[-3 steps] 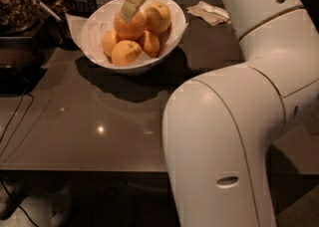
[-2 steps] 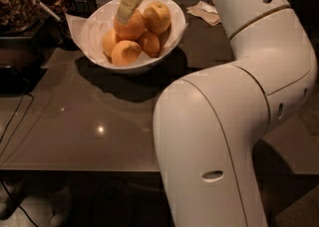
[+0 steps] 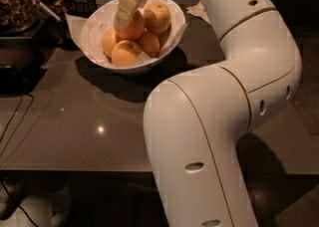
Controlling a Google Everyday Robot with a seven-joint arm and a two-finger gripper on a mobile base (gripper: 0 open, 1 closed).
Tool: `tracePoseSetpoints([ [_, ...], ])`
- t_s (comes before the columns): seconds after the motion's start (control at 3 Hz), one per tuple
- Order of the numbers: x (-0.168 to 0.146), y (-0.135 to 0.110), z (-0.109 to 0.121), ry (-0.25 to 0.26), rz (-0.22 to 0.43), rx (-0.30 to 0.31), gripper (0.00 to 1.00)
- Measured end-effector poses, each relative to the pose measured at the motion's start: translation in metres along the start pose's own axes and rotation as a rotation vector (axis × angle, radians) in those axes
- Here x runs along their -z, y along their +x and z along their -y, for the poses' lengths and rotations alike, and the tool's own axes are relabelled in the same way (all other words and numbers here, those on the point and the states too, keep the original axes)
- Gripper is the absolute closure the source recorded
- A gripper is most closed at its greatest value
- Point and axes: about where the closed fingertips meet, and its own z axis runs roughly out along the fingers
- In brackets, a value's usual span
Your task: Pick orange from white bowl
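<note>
The white bowl (image 3: 172, 42) stands at the back of the dark table and holds several oranges on white paper. The orange (image 3: 134, 27), deep in colour and the largest, lies on top of the pile at the middle. A paler yellowish orange (image 3: 157, 16) lies to its right, and smaller ones (image 3: 124, 53) lie in front. My gripper (image 3: 125, 9) reaches down from above, inside the bowl, and lies against the upper left side of the orange. It hides part of the orange.
My white arm (image 3: 219, 121) fills the right and front of the view and hides that side of the table (image 3: 75, 121). Dark containers (image 3: 20, 7) stand at the back left. A crumpled paper (image 3: 199, 9) lies to the right of the bowl. A cable (image 3: 12, 121) hangs at the left edge.
The arm's elbow has swung left and slightly away from the camera. The gripper has stayed over the same orange in the bowl, with little shift.
</note>
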Motion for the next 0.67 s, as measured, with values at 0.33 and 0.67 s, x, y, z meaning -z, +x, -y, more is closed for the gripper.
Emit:
tracePoseSetpoints([
  [0.33, -0.009, 0.0058, 0.0031, -0.016, -0.01, -0.019, 0.31],
  [0.67, -0.0186, 0.0117, 0.0062, -0.03, -0.023, -0.038, 0.3],
])
